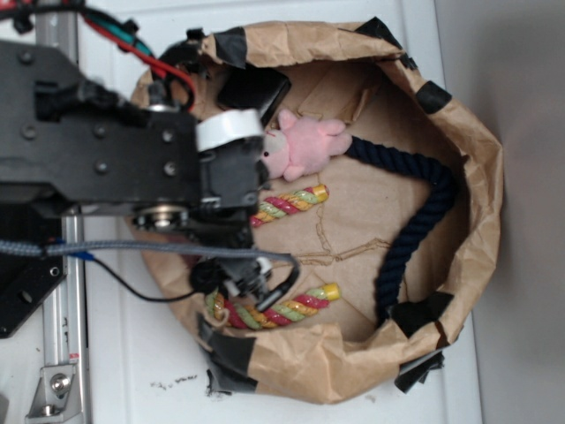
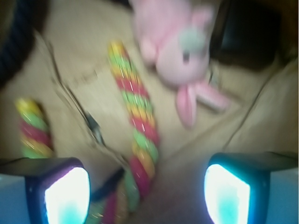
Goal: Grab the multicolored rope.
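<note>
Brown paper nest (image 1: pixel 481 203): crumpled kraft-paper wall, patched with black tape, ringing a flat paper floor; it sits on a white table (image 1: pixel 159 353).
Robot arm (image 1: pixel 97 150): black metal, bolted plates, red and grey cables; it reaches over the nest's left side and covers that part of the floor.
Dark navy rope (image 1: pixel 410 225): thick, twisted, matte; it runs along the inside of the nest's right wall in a long bend.
Multicolored rope (image 1: pixel 291 202): thick twist of pink-red, yellow-orange and light green strands, curved in a C on the nest floor, left of the navy rope; both yellow-capped ends point right, and the bend lies under the arm. In the wrist view (image 2: pixel 135 135) one limb runs up from between the fingers.
Pink plush animal (image 1: pixel 305 146): soft, fuzzy, rounded, lying near the nest's upper wall, just above the rope's upper limb.
Gripper (image 2: pixel 147 193): spread wide, holding nothing; the rope's limb lies below the gap.
Fingers (image 2: pixel 65 191): dark blocks with pale glowing pads; neither touches the rope.
</note>
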You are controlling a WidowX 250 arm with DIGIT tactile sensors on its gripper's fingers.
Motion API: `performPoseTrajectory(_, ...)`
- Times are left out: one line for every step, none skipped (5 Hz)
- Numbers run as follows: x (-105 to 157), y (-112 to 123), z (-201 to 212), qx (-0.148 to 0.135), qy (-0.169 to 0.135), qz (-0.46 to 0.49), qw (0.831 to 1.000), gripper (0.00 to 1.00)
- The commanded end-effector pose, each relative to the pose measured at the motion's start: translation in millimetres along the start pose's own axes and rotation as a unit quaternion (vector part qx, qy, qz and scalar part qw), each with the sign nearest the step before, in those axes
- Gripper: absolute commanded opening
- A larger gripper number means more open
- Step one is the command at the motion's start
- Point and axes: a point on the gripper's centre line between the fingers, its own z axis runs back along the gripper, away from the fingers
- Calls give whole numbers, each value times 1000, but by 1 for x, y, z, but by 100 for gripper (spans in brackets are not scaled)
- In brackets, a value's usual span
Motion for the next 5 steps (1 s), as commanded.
performPoseTrajectory(-7, -29, -18, -33, 16, -37, 999, 100)
performPoseTrajectory(-11, -37, -32, -49, 28, -42, 998, 100)
performPoseTrajectory(0, -46, -27, -63, 29, -19, 997, 100)
performPoseTrajectory(10, -46, -25, -69, 23, -18, 997, 100)
performPoseTrajectory(11, -43, -34, -89, 25, -33, 995, 82)
